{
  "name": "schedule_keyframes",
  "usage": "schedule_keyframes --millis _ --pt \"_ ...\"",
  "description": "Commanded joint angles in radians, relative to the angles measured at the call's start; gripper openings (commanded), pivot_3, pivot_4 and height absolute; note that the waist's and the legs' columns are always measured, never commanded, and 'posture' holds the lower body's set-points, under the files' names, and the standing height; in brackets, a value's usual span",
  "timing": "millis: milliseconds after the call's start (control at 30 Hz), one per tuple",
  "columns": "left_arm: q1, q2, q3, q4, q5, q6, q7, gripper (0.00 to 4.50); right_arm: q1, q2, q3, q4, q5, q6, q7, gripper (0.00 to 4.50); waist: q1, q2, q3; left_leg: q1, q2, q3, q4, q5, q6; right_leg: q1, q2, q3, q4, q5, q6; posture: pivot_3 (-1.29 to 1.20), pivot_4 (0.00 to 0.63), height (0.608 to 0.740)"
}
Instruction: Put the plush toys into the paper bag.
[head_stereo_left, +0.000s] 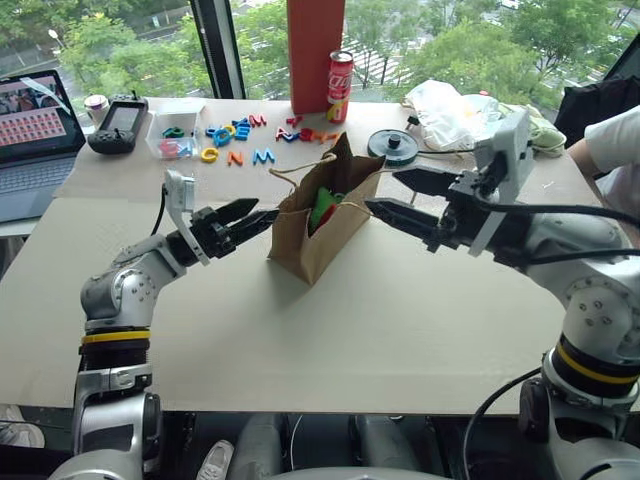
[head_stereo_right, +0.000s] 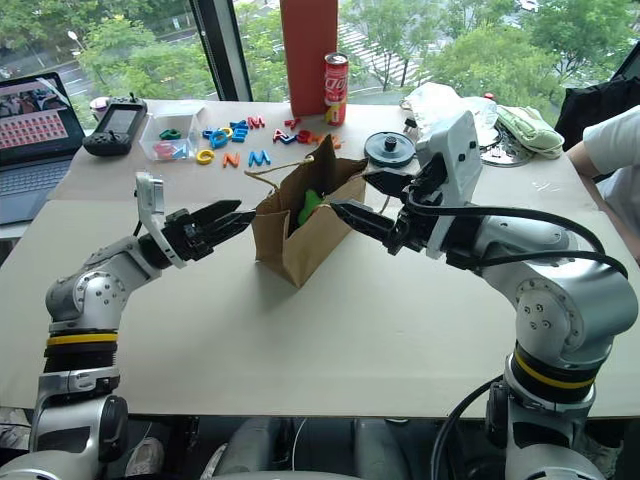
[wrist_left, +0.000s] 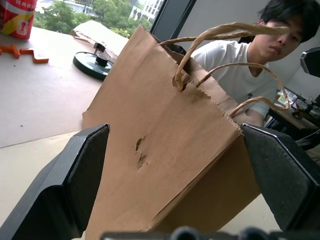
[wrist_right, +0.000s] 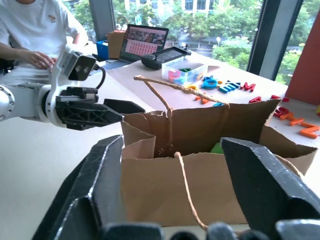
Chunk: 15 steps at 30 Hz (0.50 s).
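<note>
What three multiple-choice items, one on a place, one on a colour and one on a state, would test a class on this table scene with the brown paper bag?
1. Where does the brown kraft paper bag stand?
A. between the two grippers
B. on the laptop
C. beside the red drink can

2. What colours show inside the bag's open mouth?
A. blue and white
B. green and red
C. black and yellow

3. How do the fingers of the left gripper stand?
A. shut on a twine handle
B. shut on a plastic letter
C. open, holding nothing

Answers:
1 A: the left gripper lies on one side of the bag and the right gripper on the other.
2 B: the plush toys show bright green with some red in the opening.
3 C: in the left wrist view its two black fingers stand wide apart with the bag beyond them.
</note>
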Motion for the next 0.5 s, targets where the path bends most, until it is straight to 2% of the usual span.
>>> schedule_keyframes --millis 33,100,200,400,500 --pt "0.015 0.023 -0.017 -0.057 0.029 -0.05 -0.022 4.5 0.018 -0.008 -0.027 -0.037 0.097 -0.015 0.01 1.67 0.001 0.0 0.0 0.0 0.0 0.0 0.0 0.0 0.0 0.0 0.0 0.0 0.0 0.0 0.0 0.0 0.15 0.739" --pt "0.021 0.024 -0.028 -0.057 0.045 -0.071 -0.031 4.5 0.037 -0.02 -0.003 -0.041 0.114 -0.027 0.012 0.99 0.003 0.0 0.0 0.0 0.0 0.0 0.0 0.0 0.0 0.0 -0.001 0.0 0.0 0.0 0.0 0.0 0.15 0.739" --pt "0.023 0.03 -0.046 -0.053 0.068 -0.102 -0.046 4.5 0.068 -0.057 0.103 -0.018 0.037 -0.056 -0.008 0.04 0.005 0.0 0.0 0.0 0.0 0.0 0.0 0.0 0.0 0.001 -0.001 0.0 -0.001 0.0 0.0 0.0 0.15 0.739" --pt "0.02 0.039 -0.099 -0.045 0.13 -0.17 -0.091 4.5 0.052 -0.086 0.405 0.203 -0.283 -0.176 -0.157 0.04 -0.001 0.0 0.0 0.0 -0.001 0.001 0.0 0.0 0.0 0.0 0.0 0.0 0.0 0.0 0.0 0.0 0.15 0.739" --pt "0.025 0.045 -0.134 -0.04 0.166 -0.211 -0.123 4.5 0.017 -0.058 0.472 0.295 -0.377 -0.238 -0.192 0.04 -0.001 0.0 0.0 0.0 -0.002 0.002 0.0 0.0 0.0 -0.001 0.0 0.001 0.0 0.0 0.0 0.0 0.15 0.739"
